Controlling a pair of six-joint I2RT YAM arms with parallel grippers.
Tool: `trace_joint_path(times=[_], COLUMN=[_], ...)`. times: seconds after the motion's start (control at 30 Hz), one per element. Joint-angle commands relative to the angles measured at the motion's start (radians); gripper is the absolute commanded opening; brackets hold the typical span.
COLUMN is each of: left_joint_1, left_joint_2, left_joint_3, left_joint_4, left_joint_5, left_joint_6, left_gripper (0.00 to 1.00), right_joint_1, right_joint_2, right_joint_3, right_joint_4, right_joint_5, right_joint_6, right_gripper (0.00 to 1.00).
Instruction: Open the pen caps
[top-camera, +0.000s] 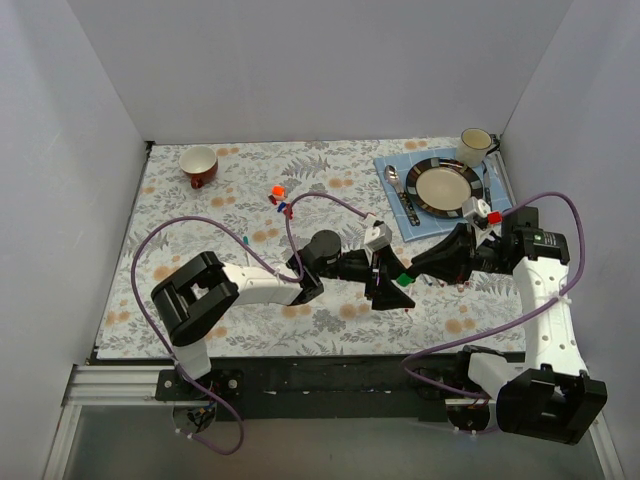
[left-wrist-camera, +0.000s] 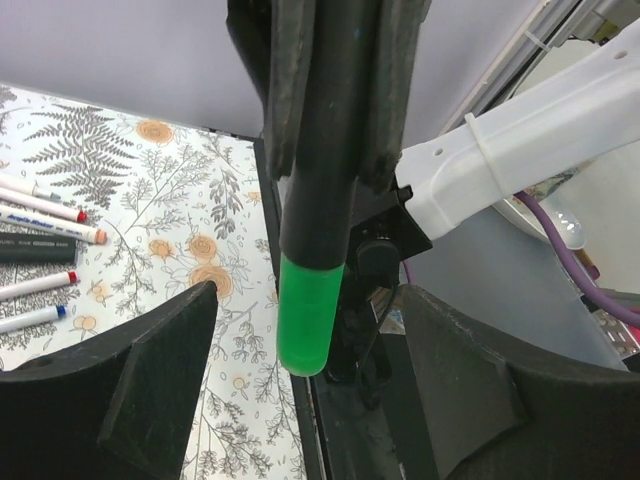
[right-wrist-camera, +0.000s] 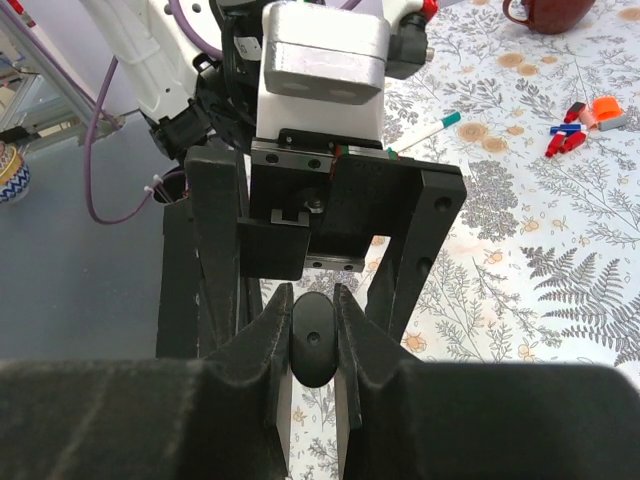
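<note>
Glossy green cap (left-wrist-camera: 305, 315), smooth black pen (left-wrist-camera: 340, 130)

A floral cloth (top-camera: 330, 170) covers the table, with white walls (top-camera: 300, 70) on three sides. A red mug (top-camera: 199, 166) stands upright near the far left corner, its handle towards the front; the right wrist view catches it at the top edge too. At the far right lies a blue mat (top-camera: 392, 160), set at a slight angle. On it sits a plate (top-camera: 444, 187) with a dark striped rim and a cream centre. Left of the plate, also on the mat, lies a spoon (top-camera: 393, 175). A cream mug (top-camera: 475, 146) stands just behind the plate, at the mat's far corner. A metal rail (top-camera: 120, 380) runs along the table's near edge.
</note>
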Motion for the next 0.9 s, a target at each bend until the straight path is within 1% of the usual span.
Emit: trace_joint_path(times=[0.0,0.13,0.17,0.2,0.27,0.33,0.4,0.43,0.5,0.53,0.6,0.73,0.8,0.87], left_joint_1=[0.005,0.004,0.002,0.002,0.002,-0.001,-0.001,-0.001,-0.001,-0.001,-0.001,-0.001,-0.001,-0.001], left_joint_2=[-0.061,-0.045,-0.045,-0.044,-0.038,-0.03,-0.022,-0.021,-0.018,-0.018,-0.021,-0.035,-0.036,-0.036], left_joint_3=[0.055,0.078,0.083,0.087,0.101,0.122,0.136,0.141,0.141,0.139,0.13,0.116,0.115,0.116], left_joint_4=[0.043,0.049,0.047,0.044,0.038,0.01,-0.011,-0.029,-0.045,-0.057,-0.065,-0.114,-0.126,-0.134], left_joint_5=[0.035,0.06,0.067,0.074,0.086,0.097,0.113,0.113,0.115,0.113,0.11,0.089,0.083,0.077], left_joint_6=[0.027,-0.007,-0.017,-0.022,-0.034,-0.037,-0.037,-0.036,-0.031,-0.028,-0.025,0.012,0.019,0.027], left_gripper=[0.72,0.64,0.61,0.55,0.5,0.35,0.22,0.09,0.08,0.09,0.13,0.15,0.21,0.23], right_joint_1=[0.006,0.004,0.004,0.004,0.004,0.004,0.006,0.004,0.004,0.004,0.004,0.004,0.004,0.004], right_joint_2=[-0.026,-0.014,-0.011,-0.008,-0.003,0.001,0.006,0.009,0.016,0.02,0.023,0.023,0.026,0.021], right_joint_3=[-0.019,-0.011,-0.011,-0.012,-0.015,-0.012,0.001,0.004,0.017,0.03,0.04,0.058,0.058,0.054], right_joint_4=[0.057,0.05,0.048,0.043,0.042,0.036,0.016,-0.007,-0.026,-0.053,-0.053,-0.053,-0.052,-0.053], right_joint_5=[-0.186,-0.187,-0.187,-0.186,-0.186,-0.186,-0.186,-0.186,-0.187,-0.186,-0.186,-0.182,-0.183,-0.179], right_joint_6=[0.053,0.041,0.03,0.027,0.021,0.012,-0.019,-0.031,-0.068,-0.088,-0.088,-0.091,-0.093,-0.094], right_gripper=[0.01,0.01,0.01,0.01,0.01,0.01,0.01,0.01,0.01,0.01,0.01,0.01,0.01,0.01])
